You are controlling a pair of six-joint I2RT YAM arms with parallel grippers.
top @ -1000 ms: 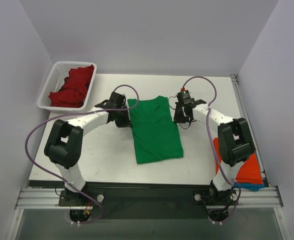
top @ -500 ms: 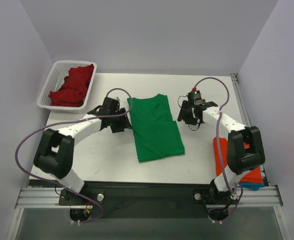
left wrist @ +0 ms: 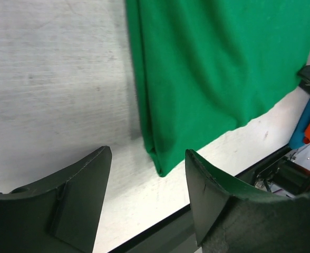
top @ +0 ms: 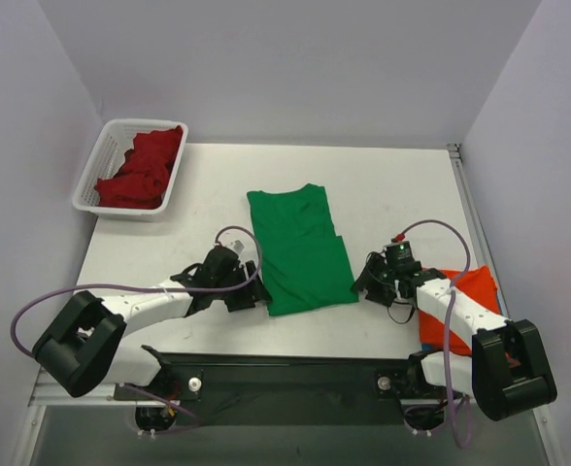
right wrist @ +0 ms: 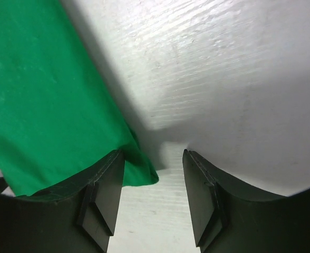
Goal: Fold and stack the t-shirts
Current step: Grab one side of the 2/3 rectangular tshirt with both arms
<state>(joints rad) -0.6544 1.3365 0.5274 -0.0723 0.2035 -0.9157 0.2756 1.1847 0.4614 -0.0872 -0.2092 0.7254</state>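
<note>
Green t-shirt (top: 300, 248) folded lengthwise into a long strip, flat on the desk (top: 402, 184) around the middle, neck end toward the far edge, hem end close to the near edge.

Left fingers (top: 251, 293) low over the desk at the strip's near-left corner, spread wide, gripping nothing. In the left wrist view, that corner of the green t-shirt (left wrist: 218, 68) on the desk in the gap between the two left fingers (left wrist: 76, 195), closer to the right-hand one than to the other. Contact with either not clear. Bare desk under the left-hand one.

Right fingers (top: 370, 282) low at the strip's near-right corner, parted less widely, also gripping nothing. In the right wrist view, the corner tip of the green t-shirt (right wrist: 44, 100) poking into the gap, right beside the left-hand one of the right fingers (right wrist: 105, 195). Bare desk under the rest of the gap and under the other finger. Cloth not pinched.

Both pairs pointing inward at the hem end from opposite sides, the shirt's full width between them.

Dark red t-shirt (top: 145, 165) bunched, unfolded, in the white slotted basket (top: 86, 199) at the desk's far-left corner, well apart from either pair. Orange t-shirt (top: 470, 289) folded at the near-right corner of the desk, partly under the right arm, just beyond the right fingers and apart from the green strip.
</note>
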